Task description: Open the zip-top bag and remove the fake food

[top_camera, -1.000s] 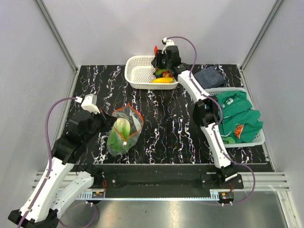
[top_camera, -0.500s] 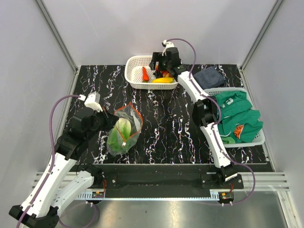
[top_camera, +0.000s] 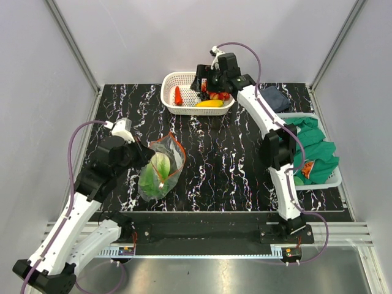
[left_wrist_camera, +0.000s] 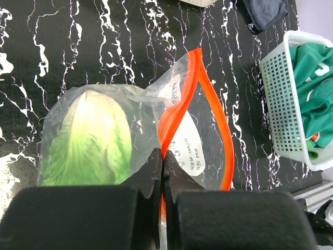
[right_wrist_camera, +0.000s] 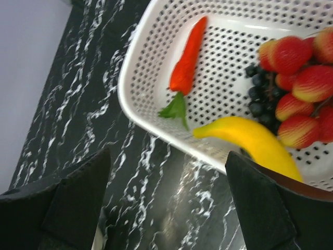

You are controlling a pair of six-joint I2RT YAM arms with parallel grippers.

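Note:
The zip-top bag (top_camera: 173, 150) lies on the dark marbled table at front left, its orange-rimmed mouth (left_wrist_camera: 227, 136) gaping. A leafy green lettuce (left_wrist_camera: 89, 139) is inside it (top_camera: 155, 172). My left gripper (left_wrist_camera: 164, 162) is shut on the near strip of the bag's orange rim, seen from above at the bag's left side (top_camera: 146, 158). My right gripper (right_wrist_camera: 167, 156) hangs open and empty over the near rim of the white basket (right_wrist_camera: 130, 104). In that basket lie a red pepper (right_wrist_camera: 187, 56), a yellow banana (right_wrist_camera: 252, 141), small round red-and-yellow fruits and dark grapes (right_wrist_camera: 260, 96).
The white basket (top_camera: 171, 78) stands at the back middle. A second lattice basket (top_camera: 334, 179) holding green cloth (top_camera: 315, 150) sits at the right edge, with a dark folded cloth (top_camera: 270, 98) behind it. Grey walls close in both sides.
My right gripper opened and let go of the red pepper, which now lies in the left part of the white basket. The left gripper kept its hold and shifted slightly.

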